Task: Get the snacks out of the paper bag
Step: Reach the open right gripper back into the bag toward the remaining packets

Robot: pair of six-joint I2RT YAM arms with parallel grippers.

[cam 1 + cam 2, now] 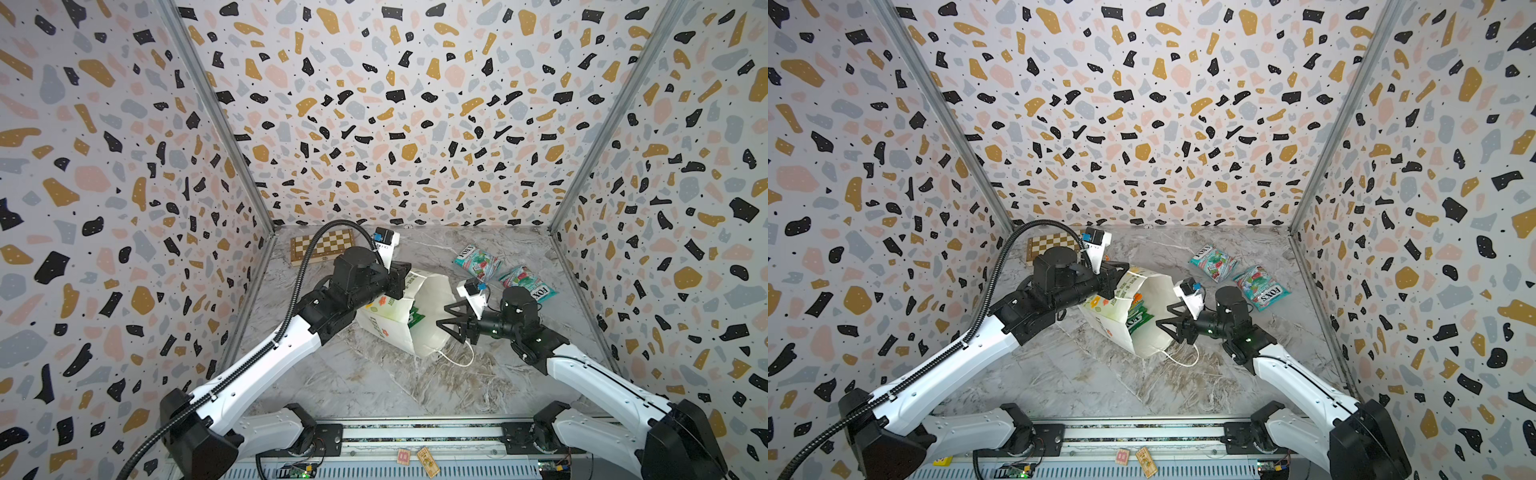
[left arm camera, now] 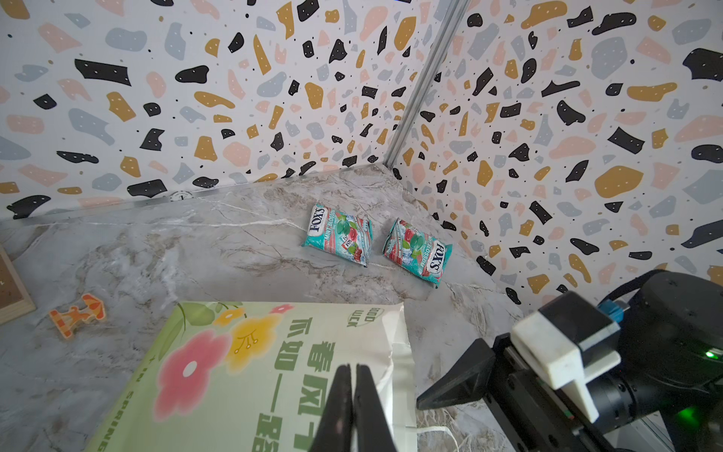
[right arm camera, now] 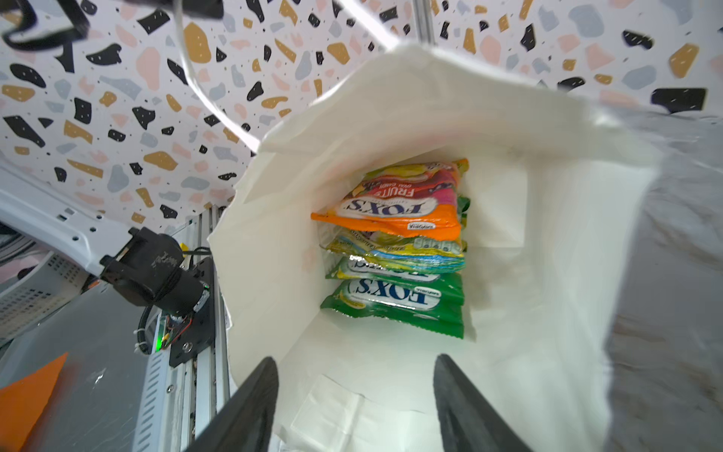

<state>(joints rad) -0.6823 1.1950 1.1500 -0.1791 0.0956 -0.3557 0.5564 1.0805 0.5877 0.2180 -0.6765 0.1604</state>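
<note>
My work surface: grey marble-patterned tabletop (image 1: 353, 374). Lying directly on it:
- paper bag (image 1: 388, 328), tipped on its side near the middle, mouth facing right; cord handle (image 1: 459, 362) trailing on the marble.
- first teal packet (image 1: 477, 262) and second teal packet (image 1: 524, 281), flat, back right, just beside each other, not touching.
- chessboard (image 1: 322, 245), back left corner.
- small orange piece (image 2: 78, 315), near the chessboard.

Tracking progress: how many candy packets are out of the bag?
2. Far teal packet and near teal packet lie side by side right of the paper bag; a stack sits inside, partly hidden.
</note>
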